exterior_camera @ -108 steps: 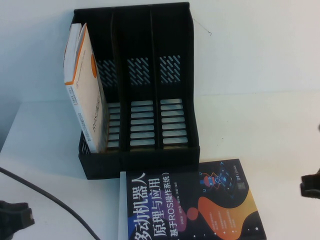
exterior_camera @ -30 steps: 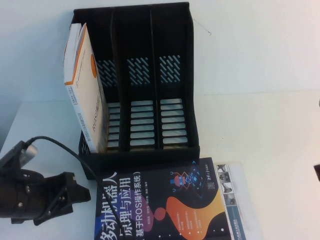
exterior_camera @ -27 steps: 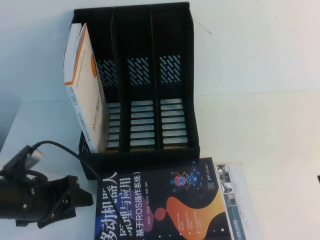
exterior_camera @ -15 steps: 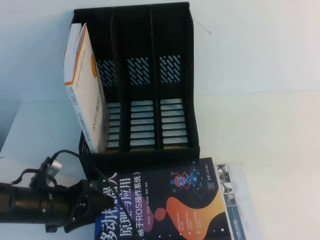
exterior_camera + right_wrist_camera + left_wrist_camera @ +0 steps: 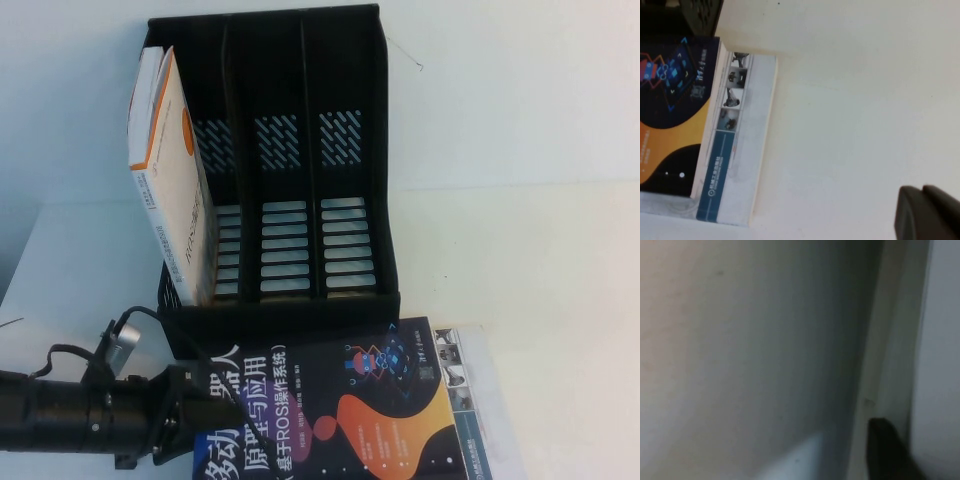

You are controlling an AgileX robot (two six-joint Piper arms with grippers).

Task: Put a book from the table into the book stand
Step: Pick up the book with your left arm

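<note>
The dark navy book [image 5: 330, 410] with white Chinese title lies flat on the table [image 5: 520, 260], just in front of the black book stand [image 5: 290, 312]. It also shows in the right wrist view [image 5: 670, 100]. My left gripper [image 5: 190, 400] lies low at the book's left edge, open; one dark fingertip [image 5: 883, 442] shows close against a pale surface. My right gripper [image 5: 927, 210] is shut and empty over bare table to the right of the books, out of the high view.
A white-and-orange book [image 5: 175, 190] leans in the stand's left slot; the middle and right slots hold nothing. A white book with small pictures [image 5: 465, 385] lies under the dark book, its right strip sticking out [image 5: 735, 145]. The left arm's cable [image 5: 150, 320] loops near the stand.
My left arm has swung right and lower, from beside the stand's front corner to the dark book's left edge. The dark book has shifted slightly to the right.
</note>
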